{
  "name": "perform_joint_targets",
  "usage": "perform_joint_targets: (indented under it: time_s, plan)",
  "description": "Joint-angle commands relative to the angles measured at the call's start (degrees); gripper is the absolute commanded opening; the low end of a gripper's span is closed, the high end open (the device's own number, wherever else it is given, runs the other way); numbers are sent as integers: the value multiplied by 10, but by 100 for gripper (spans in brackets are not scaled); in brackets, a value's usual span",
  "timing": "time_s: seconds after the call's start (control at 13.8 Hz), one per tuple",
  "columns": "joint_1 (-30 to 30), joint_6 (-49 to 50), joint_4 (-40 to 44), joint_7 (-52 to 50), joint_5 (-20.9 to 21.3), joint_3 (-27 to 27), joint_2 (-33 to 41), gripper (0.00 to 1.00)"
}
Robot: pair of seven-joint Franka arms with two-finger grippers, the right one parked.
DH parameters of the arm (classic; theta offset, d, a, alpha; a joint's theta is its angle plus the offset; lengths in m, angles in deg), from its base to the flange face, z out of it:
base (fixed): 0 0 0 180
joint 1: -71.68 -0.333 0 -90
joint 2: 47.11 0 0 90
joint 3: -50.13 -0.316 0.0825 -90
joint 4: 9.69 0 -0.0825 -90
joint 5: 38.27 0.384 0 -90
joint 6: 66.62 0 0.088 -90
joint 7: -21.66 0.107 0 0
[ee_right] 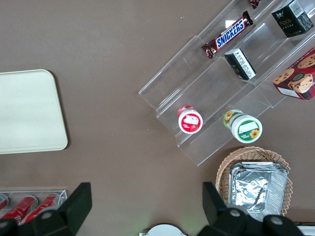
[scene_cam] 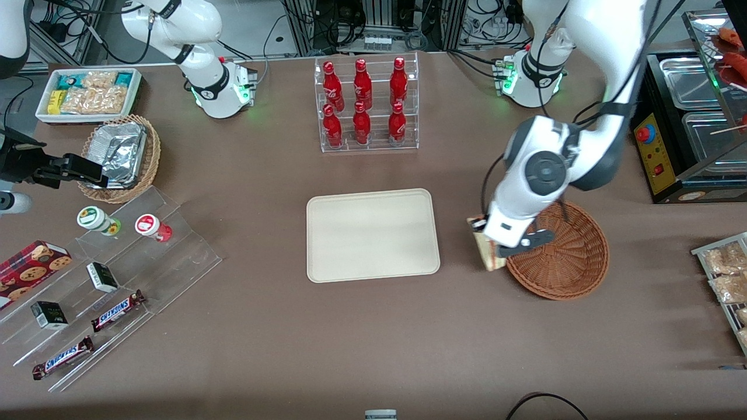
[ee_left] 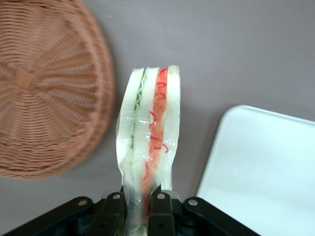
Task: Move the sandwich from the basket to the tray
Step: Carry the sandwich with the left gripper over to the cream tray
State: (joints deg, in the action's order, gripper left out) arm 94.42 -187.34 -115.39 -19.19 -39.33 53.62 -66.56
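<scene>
**Listener:** Where is the hand, and what is it doing?

**Operator:** My gripper (ee_left: pixel 137 204) is clamped on the sandwich (ee_left: pixel 150 142), pinching it at one end so the wedge sticks out past the fingertips (ee_left: pixel 160 206). From the front I see the sandwich (scene_cam: pixel 485 249) hanging above bare table, between the tray (scene_cam: pixel 372 234) and the basket (scene_cam: pixel 559 252), just outside the basket's rim.

**Listener:** Walk me across the table, from the parked arm's end.

**Operator:** First come a foil-lined wicker basket (scene_cam: pixel 119 156) and a clear stepped stand (scene_cam: pixel 105 274) with snack bars. Then the cream tray lies flat, nothing on it. Farther from the camera than the tray stands a rack of red bottles (scene_cam: pixel 366 105). Then my sandwich, then the reddish basket, which holds nothing I can see.

**Listener:** How will the sandwich handle?

**Operator:** I judge it light and soft. It is clear-wrapped, pale bread with green and red filling, and the film looks slick. Squeezing harder would crush it, so I would keep a gentle pinch across the flat bread faces, near the edge, and set it down low on the tray.
</scene>
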Motion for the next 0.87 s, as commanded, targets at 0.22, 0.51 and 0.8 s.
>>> perform_joint_targets:
  time_s: [0.22, 0.51, 0.8]
  plan:
    - [87, 15, 123, -40, -3, -8, -95, 0]
    - [140, 17, 197, -91, -4, -8, -158, 0]
    - [176, 60, 274, -100, -13, -3, -217, 0]
